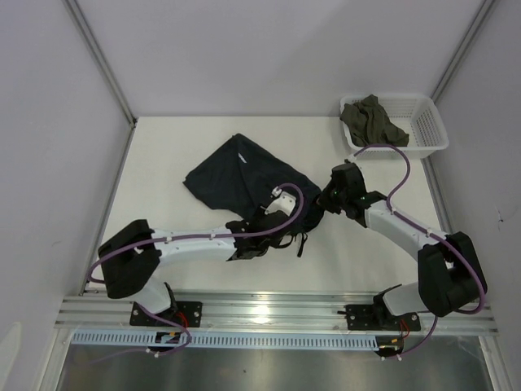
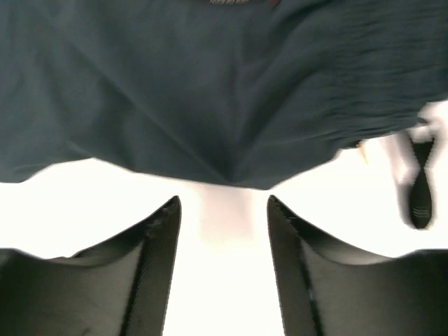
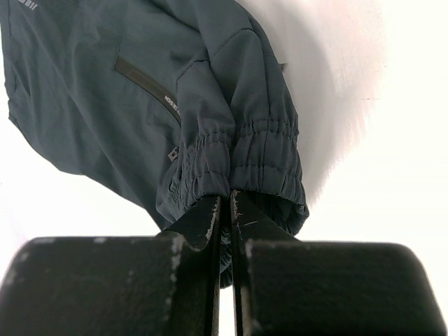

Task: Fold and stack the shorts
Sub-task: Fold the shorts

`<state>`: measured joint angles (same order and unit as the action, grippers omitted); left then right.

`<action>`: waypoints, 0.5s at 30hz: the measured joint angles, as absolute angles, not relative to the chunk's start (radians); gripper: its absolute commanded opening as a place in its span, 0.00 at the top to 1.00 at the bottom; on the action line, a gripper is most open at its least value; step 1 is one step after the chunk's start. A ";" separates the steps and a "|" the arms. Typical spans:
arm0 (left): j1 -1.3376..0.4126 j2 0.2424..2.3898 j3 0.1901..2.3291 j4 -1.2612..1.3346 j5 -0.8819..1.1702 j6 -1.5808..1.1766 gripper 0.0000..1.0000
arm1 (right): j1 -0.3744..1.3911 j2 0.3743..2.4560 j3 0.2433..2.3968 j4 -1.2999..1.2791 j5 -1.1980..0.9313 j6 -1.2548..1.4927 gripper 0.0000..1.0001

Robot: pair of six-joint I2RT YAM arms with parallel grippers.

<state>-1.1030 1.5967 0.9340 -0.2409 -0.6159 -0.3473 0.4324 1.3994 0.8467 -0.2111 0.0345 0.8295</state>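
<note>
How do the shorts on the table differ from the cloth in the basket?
The shorts are dark navy; the cloth is olive green. The shorts lie spread on the table, an edge pinched by the right gripper; the cloth sits bunched in the basket, untouched. Both are soft fabric.

Probably a robotics lab cell: a white tabletop [image 1: 163,163] walled by plain white panels [image 1: 49,122] in aluminium framing, with an aluminium rail [image 1: 277,308] along its near edge carrying two bolted arm bases [image 1: 175,314].
</note>
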 measured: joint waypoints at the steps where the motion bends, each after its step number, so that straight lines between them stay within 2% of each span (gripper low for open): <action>1: -1.107 1.572 0.922 -0.215 -0.601 -0.337 0.33 | 0.433 1.402 0.849 -0.211 0.033 0.830 1.00; 5: -1.130 1.554 0.918 -0.142 -0.568 -0.300 0.15 | 0.433 1.419 0.862 -0.207 0.024 0.830 1.00; 15: -1.145 1.588 0.925 -0.028 -0.463 -0.279 0.07 | 0.433 1.433 0.867 -0.205 0.018 0.830 1.00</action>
